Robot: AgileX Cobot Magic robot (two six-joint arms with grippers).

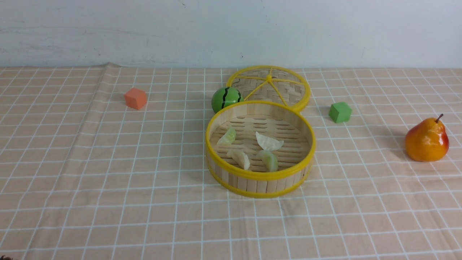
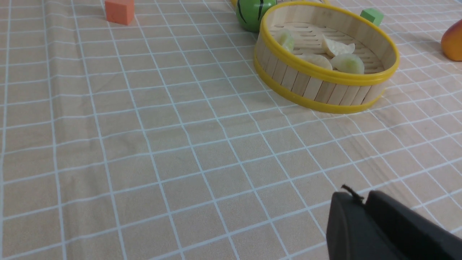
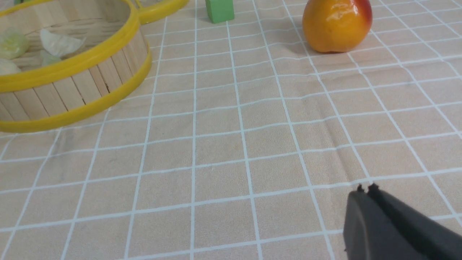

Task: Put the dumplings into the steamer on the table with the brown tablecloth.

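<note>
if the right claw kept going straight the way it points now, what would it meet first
Probably only bare brown tablecloth at first. The right claw is shut and aims between the steamer and the pear; depth is unclear.

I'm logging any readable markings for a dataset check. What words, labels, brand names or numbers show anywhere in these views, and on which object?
None: no readable text, number or logo in any view.
The steamer, orange cube, green cube, watermelon ball and pear are unmarked.
The brown tablecloth shows only white grid lines.

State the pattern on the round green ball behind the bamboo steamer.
Black wavy stripes on the round green ball; clearest in the front view.
</note>
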